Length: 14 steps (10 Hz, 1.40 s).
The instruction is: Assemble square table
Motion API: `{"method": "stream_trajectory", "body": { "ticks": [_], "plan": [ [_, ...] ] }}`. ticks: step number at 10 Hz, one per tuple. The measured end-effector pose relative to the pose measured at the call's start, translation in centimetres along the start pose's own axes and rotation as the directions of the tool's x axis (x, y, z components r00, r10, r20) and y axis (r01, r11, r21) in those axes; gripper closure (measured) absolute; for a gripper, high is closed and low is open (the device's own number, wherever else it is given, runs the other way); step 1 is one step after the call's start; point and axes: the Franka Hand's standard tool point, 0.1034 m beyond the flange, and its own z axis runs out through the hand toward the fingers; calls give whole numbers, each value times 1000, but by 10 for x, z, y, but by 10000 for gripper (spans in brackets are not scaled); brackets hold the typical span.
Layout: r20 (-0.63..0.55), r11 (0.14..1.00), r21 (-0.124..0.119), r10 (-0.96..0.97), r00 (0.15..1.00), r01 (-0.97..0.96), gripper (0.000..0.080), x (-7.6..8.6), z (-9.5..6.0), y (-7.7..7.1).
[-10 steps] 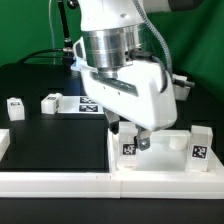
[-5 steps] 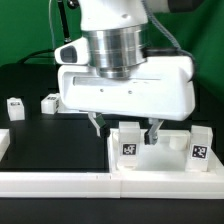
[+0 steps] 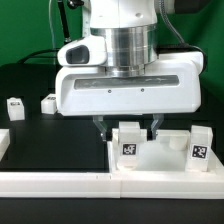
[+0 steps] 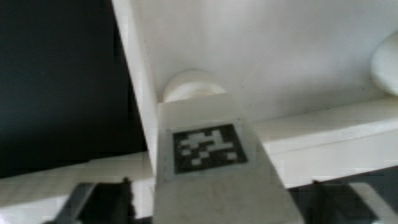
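A: Gripper state?

B: The gripper point(image 3: 127, 132) is spread. Its jaws straddle a leg point(image 3: 128, 142), one on each side. In the wrist view there's a gap between the fingers point(image 4: 102, 203) and the leg on both sides, so it isn't pinching.

A: Where's the tabletop?

B: The tabletop point(image 3: 165, 160) lies flat at the front of the table point(image 3: 50, 140), toward the exterior view's right. The straddled leg stands upright at the tabletop's corner on the exterior view's left, tag facing the camera. A second leg point(image 3: 200, 146) stands upright at the corner on the exterior view's right.

A: Are those two seated?

B: Cannot tell, both bases are hidden. The wrist view shows a rounded bump just past the leg, probably a socket point(image 4: 192, 88), and nothing firmer than that.

A: And the other legs?

B: Both loose on the table, well apart from the tabletop, toward the exterior view's left. There's a loose leg point(image 3: 13, 107), and the other loose leg point(image 3: 50, 100) sits near it.

A: Progress call?

B: I'd say half at best. Two legs are at the tabletop and two haven't been brought over. What's left looks like gripping this leg and fixing it, checking the second one, then fetching and fitting the loose pair.
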Motion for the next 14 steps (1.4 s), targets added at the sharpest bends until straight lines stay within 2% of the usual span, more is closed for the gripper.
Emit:
{"method": "stream_trajectory", "body": {
  "ticks": [1,2,4,5,6,9,11,12,13,14],
  "plan": [
    [0,997,-1,79,997,-79,380,0,0,1],
    [0,990,-3,140,990,-140,506,0,0,3],
    [-29,912,-11,409,912,-410,506,-1,1,3],
    [-37,831,-12,555,831,-556,506,-1,1,4],
    [-39,716,-6,697,716,-698,506,-2,1,3],
    [37,239,35,970,240,-970,505,-4,3,-1],
    [53,113,33,992,114,-993,505,-3,3,0],
    [52,116,32,992,117,-993,505,-4,3,0],
    [50,167,35,984,169,-985,391,-4,3,0],
    [31,356,36,934,357,-934,391,-5,4,0]
  ]
}}
